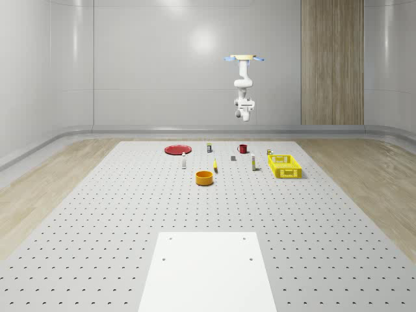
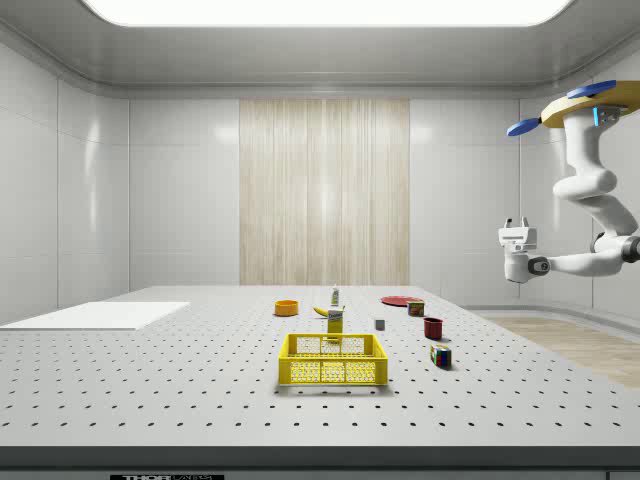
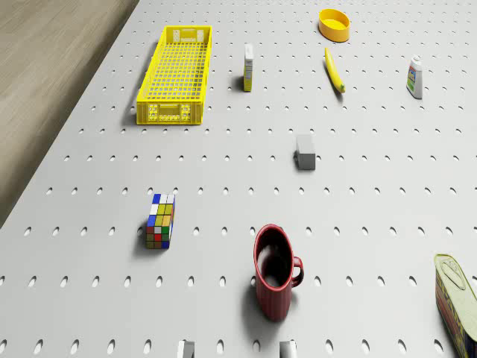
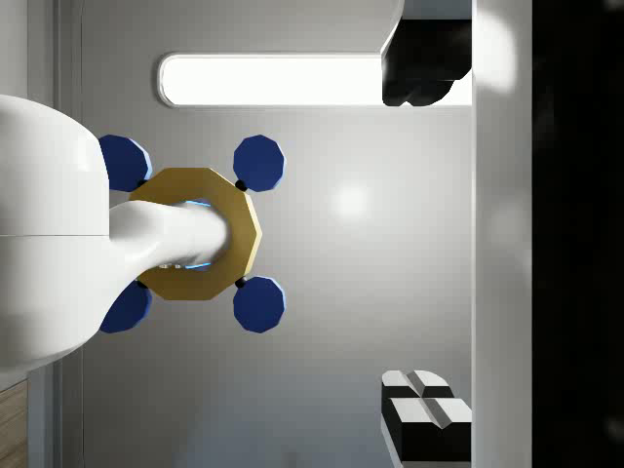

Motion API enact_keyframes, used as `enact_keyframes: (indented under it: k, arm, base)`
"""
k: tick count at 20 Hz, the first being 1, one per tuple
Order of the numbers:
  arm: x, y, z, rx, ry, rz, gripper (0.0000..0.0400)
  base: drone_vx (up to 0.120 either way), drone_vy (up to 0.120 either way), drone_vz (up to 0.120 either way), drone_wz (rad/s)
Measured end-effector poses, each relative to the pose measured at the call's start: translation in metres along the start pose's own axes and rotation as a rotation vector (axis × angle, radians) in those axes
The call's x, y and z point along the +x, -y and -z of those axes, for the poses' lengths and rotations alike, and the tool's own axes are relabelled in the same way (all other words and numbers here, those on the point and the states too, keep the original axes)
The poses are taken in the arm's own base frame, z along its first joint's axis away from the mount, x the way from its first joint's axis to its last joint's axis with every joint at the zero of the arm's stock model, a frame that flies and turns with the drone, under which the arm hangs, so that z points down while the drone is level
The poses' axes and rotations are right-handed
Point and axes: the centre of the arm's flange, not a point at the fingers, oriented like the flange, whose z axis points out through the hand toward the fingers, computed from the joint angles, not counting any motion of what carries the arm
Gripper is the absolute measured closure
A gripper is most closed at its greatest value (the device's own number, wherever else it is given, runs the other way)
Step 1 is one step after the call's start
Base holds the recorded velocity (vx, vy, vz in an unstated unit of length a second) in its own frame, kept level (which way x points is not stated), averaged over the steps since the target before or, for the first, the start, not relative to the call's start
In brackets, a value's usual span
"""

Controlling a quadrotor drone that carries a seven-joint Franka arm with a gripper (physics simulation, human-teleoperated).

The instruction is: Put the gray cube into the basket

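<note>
Drone [image 1: 244,58]: hovers high over the far edge of the table [image 1: 130,214], beyond the red mug [image 3: 274,280].
Arm: hangs below the drone, bent, wrist turned upward.
Gripper [image 4: 426,244]: well above the table, pointing up toward the ceiling; fingers [image 4: 424,414] spread wide, nothing between them.
Gray cube [image 3: 305,151]: flat on the table, between the mug and the banana [image 3: 334,70], apart from both.
Basket [image 3: 176,74]: yellow, on the table, well apart from the cube, beside a small carton [image 3: 248,67].
Other items: puzzle cube [image 3: 160,221], orange bowl [image 3: 334,24], red plate [image 1: 177,149].
</note>
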Motion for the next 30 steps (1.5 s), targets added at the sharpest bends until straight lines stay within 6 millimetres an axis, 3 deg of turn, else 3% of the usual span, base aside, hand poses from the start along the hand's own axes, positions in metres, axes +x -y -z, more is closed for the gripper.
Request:
enact_keyframes:
  k: [4,13,30]
  arm:
    - [-0.002,-0.003,0.030,0.002,-0.002,0.000,0.0000]
    - [-0.001,-0.001,0.078,0.007,-0.007,0.000,0.0000]
    - [-0.001,0.000,0.093,0.016,-0.017,0.000,0.0000]
  base:
    - [0.020,-0.120,0.000,0.000]
    - [0.120,-0.120,0.000,0.000]
    - [0.120,-0.120,0.000,0.000]
